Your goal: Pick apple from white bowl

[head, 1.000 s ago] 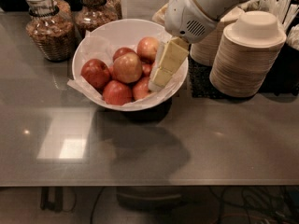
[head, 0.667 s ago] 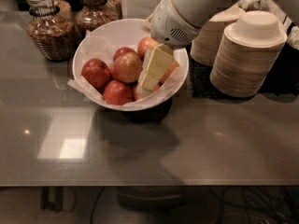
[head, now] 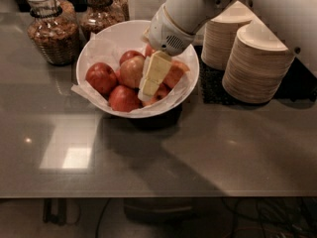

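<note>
The white bowl (head: 111,38), lined with crinkled white paper, stands at the back middle of the grey counter and holds several apples. The palest one, the yellow-gold apple (head: 132,71) with a red blush, sits near the bowl's middle. Darker red apples (head: 101,77) lie to its left and front. An orange-red apple (head: 176,74) lies to its right. My gripper (head: 148,90) reaches down into the bowl from the upper right. Its cream tip is just right of the yellow-gold apple, between it and the orange-red one, and hides part of the fruit behind it.
Two glass jars (head: 49,29) of dry food stand behind the bowl at the left. Two stacks of beige disposable bowls (head: 257,66) sit on a dark mat at the right, close to my arm. The counter's front edge runs along the bottom.
My gripper has moved left and lower into the bowl, from over its right rim to beside the yellow-gold apple. The apples have not moved.
</note>
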`<state>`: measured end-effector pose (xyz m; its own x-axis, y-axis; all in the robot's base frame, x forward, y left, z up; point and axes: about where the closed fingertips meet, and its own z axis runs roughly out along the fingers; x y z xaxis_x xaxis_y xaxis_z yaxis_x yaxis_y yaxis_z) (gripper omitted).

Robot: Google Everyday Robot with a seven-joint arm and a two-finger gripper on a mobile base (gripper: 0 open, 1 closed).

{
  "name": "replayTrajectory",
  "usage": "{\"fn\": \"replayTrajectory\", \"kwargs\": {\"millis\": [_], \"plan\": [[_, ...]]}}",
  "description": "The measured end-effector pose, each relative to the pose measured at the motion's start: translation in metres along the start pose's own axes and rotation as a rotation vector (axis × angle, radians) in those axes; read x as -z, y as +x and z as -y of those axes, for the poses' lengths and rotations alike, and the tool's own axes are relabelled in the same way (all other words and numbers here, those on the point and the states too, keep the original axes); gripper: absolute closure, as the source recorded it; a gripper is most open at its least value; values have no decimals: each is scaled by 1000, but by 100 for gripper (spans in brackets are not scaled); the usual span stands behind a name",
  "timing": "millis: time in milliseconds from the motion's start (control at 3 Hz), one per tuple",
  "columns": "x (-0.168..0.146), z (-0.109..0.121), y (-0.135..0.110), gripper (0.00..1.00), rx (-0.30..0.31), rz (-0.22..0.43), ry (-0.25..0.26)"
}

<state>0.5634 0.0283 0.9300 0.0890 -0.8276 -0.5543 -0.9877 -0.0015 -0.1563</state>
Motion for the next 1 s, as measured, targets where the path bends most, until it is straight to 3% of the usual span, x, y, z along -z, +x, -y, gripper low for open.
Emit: {"fn": "replayTrajectory", "kwargs": {"millis": [1000], "plan": [[-28, 8, 7, 0, 26, -33, -9]]}}
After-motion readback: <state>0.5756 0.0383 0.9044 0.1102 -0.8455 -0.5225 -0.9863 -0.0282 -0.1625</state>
